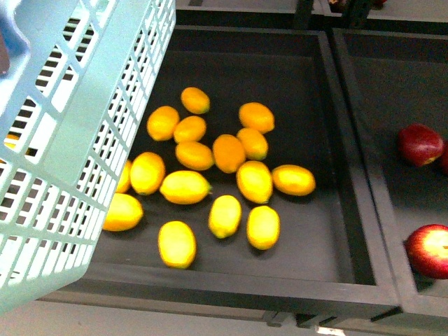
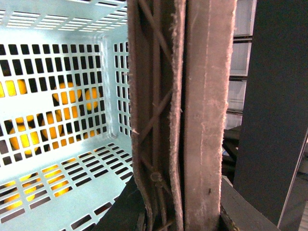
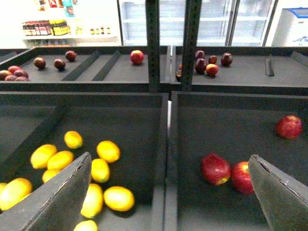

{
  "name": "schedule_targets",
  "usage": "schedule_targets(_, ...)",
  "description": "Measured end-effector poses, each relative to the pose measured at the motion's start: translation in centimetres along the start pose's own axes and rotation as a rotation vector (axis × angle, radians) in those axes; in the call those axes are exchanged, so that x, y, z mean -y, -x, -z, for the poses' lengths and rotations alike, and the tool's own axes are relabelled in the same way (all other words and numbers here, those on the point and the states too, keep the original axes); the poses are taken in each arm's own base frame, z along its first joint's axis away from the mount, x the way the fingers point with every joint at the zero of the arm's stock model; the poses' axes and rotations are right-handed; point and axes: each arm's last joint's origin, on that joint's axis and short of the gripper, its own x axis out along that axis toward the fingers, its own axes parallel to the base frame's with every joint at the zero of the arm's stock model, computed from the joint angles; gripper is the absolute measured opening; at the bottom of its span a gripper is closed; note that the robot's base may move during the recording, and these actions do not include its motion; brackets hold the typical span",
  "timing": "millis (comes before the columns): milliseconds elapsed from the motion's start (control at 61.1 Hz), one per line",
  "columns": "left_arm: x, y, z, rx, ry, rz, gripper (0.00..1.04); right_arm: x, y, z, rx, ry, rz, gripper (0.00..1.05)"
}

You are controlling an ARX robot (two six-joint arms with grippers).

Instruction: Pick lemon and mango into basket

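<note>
Currently: found left hand [image 2: 168, 144] clamped shut on the brown handle [image 2: 154, 96] of the basket [image 1: 77, 140], visible only from left wrist; from front, saw just the basket, raised and tilted at left. Noted right hand [image 3: 169, 156] spread wide, gripping nothing. Located lemon [image 1: 185, 187] among yellow fruit in dark shelf bin [image 1: 322, 231], outside basket. Spotted red apples [image 1: 420, 144] in neighbouring bin, glass-door fridges [image 3: 231, 21] behind.

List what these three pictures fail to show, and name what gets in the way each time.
Front view: the basket covers the left side of the bin, half hiding a lemon; both arms are out of frame.
Left wrist view: the basket handle fills the middle, so the left gripper can only partly be made out.
Right wrist view: the right gripper has open fingers that cover several lemons.
</note>
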Motion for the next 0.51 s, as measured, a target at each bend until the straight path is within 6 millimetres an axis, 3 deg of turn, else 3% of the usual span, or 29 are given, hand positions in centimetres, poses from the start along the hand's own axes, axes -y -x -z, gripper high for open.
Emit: schedule_targets(508, 0.00, 0.00, -0.01, 0.002, -0.002, 0.000, 0.19, -0.01, 0.00, 0.00, 0.000, 0.000, -0.002, 0.96)
